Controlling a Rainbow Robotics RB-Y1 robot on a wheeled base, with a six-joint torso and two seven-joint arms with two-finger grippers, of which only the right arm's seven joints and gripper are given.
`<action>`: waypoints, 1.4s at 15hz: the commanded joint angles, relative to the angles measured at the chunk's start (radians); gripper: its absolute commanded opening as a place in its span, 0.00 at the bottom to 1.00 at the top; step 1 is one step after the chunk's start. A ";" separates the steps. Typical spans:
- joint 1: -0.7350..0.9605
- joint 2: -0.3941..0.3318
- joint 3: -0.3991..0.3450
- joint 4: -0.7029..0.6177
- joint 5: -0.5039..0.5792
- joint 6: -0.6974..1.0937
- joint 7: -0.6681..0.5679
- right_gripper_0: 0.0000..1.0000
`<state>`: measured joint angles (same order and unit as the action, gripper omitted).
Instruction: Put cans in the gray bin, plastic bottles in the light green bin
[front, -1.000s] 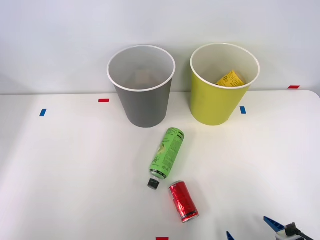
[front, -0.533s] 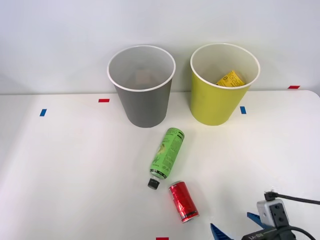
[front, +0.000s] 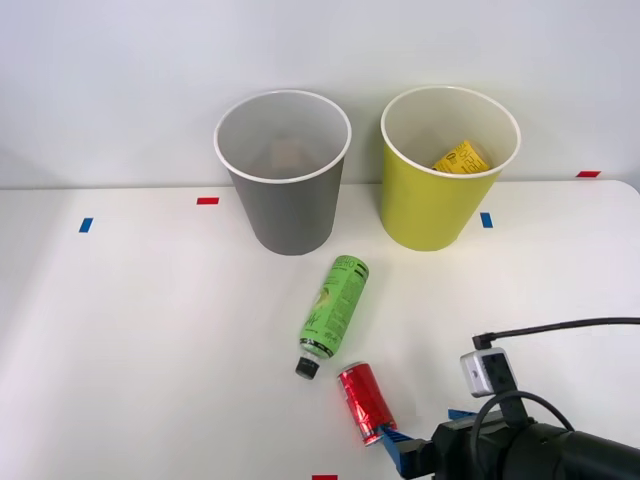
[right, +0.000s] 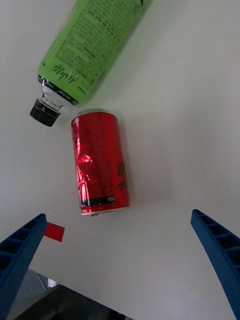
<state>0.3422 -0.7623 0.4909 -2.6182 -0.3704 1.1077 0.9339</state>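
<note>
Looking down from the front, your right tool (front: 425, 438) sits at the near right of the white table (front: 130, 340), one blue finger (front: 400, 452) just beside the near end of the red can (front: 366, 402), which lies flat near the black cap of the green bottle (front: 333, 310); farther back stand the gray bin (front: 287, 205) and, to its right, the light green bin (front: 432, 205) holding a yellow packet (front: 460, 158). From your wrist, the tool (right: 120, 260) is released, fingers (right: 20, 250) spread wide, the dented can (right: 100, 162) lying between them but beyond the tips, untouched, the bottle (right: 87, 47) just past it, and a red tape mark (right: 54, 231) by one finger.
</note>
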 joint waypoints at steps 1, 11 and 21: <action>-0.085 0.001 0.052 0.000 -0.010 0.067 -0.083 1.00; -0.321 0.018 0.152 0.089 -0.013 0.162 -0.172 1.00; -0.407 0.126 0.215 0.234 0.056 0.141 -0.109 1.00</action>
<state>-0.0617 -0.6418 0.7039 -2.3935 -0.3186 1.2494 0.8209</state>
